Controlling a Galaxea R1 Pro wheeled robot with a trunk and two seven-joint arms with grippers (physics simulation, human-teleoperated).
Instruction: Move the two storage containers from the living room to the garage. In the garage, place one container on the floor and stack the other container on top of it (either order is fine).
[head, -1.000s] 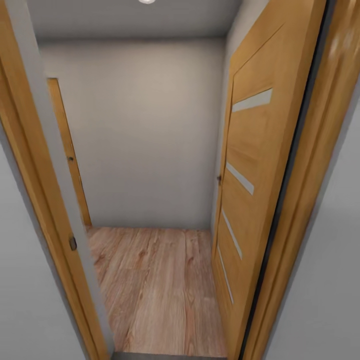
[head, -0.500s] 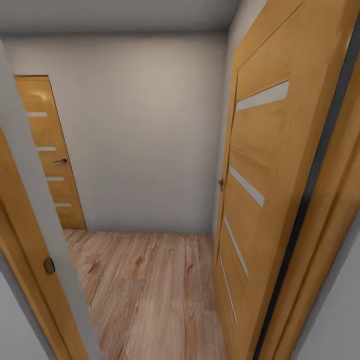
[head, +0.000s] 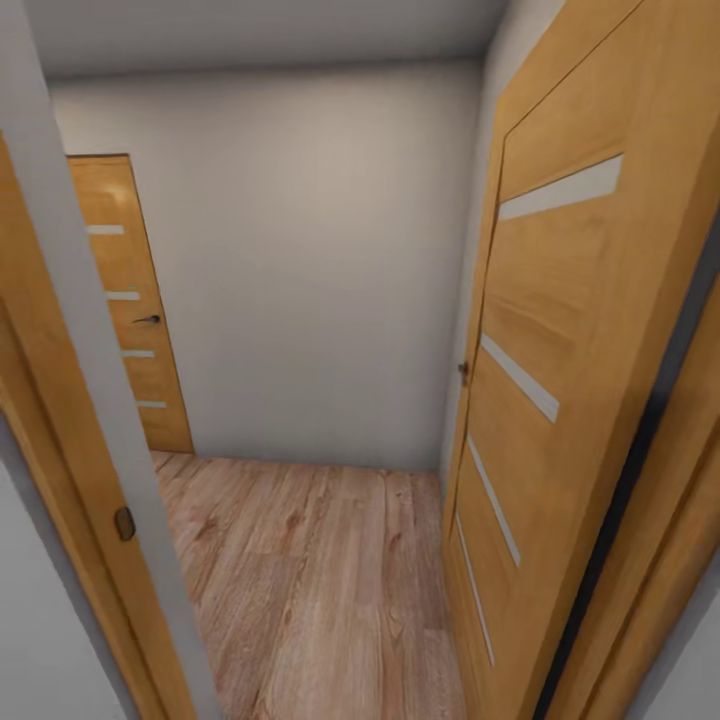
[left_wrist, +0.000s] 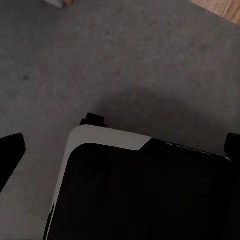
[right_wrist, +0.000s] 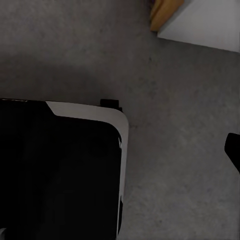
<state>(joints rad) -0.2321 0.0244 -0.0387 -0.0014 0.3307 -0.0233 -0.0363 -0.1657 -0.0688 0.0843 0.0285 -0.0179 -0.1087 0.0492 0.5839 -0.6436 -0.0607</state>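
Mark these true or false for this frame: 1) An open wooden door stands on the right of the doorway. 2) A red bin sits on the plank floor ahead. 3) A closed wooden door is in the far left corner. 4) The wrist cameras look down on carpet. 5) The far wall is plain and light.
1) True: the open door swings in at the right.
2) False: the plank floor ahead carries no bin.
3) True: a closed door with a handle stands there.
4) False: both look at grey concrete floor and the robot's dark base.
5) True: the far wall is bare and pale.
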